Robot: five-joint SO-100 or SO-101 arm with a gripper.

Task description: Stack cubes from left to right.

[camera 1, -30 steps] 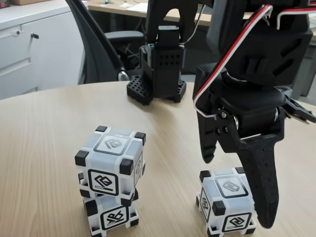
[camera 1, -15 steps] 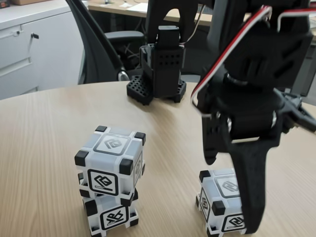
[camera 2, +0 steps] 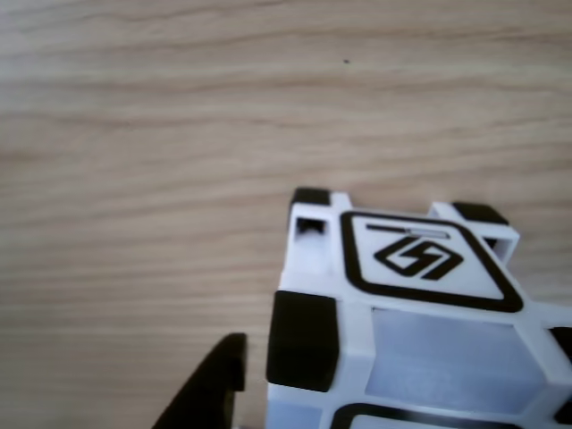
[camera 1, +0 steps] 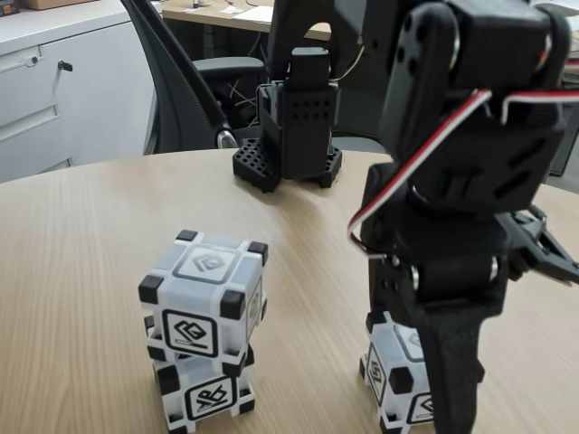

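My claw has its fingers straddling the lone cube at the right of the fixed view — spread wide enough to take it between them, though whether they touch its sides I cannot tell. My own arm hides most of that cube there. In the other view the same cube sits close up on the wooden table, one dark fingertip just beside its left face. To the left in the fixed view, well apart, stands the stack: one cube atop another, slightly askew. Behind, my black base and an office chair.
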